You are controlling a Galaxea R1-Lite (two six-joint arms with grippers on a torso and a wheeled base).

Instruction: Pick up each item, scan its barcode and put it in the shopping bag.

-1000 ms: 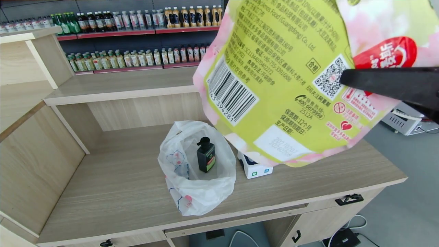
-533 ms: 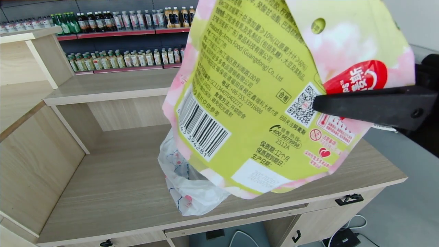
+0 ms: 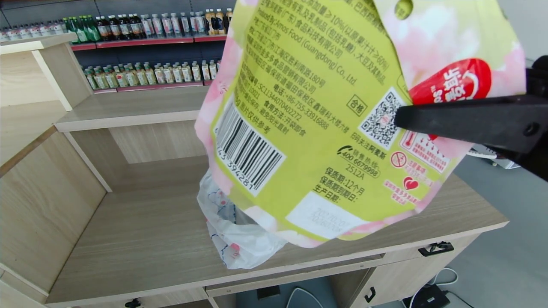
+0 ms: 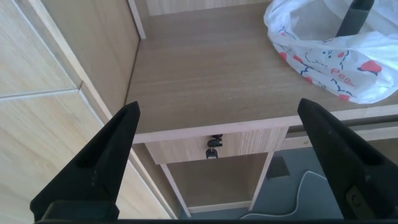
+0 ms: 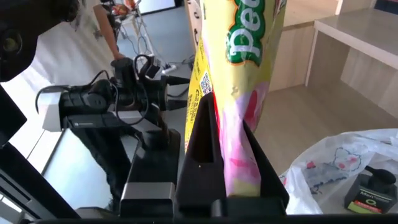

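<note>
Leftward over 1 second, the pouch [image 3: 325,128] has swung until it covers the bag [image 3: 239,239] in your head view. Your right hand [image 5: 225,118] pinches it by 1 side, with its long axis near upright. The bag sits farther off on the counter [image 3: 150,239], so the pouch must be carried over to it before the drop. Your left hand [image 4: 219,107] is spread and empty back from the counter's front edge.

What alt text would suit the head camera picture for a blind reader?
The right gripper holds a yellow-green snack pouch close to the camera, barcode facing it, partly hiding a white shopping bag on a wooden counter. Bottles line shelves behind.
</note>
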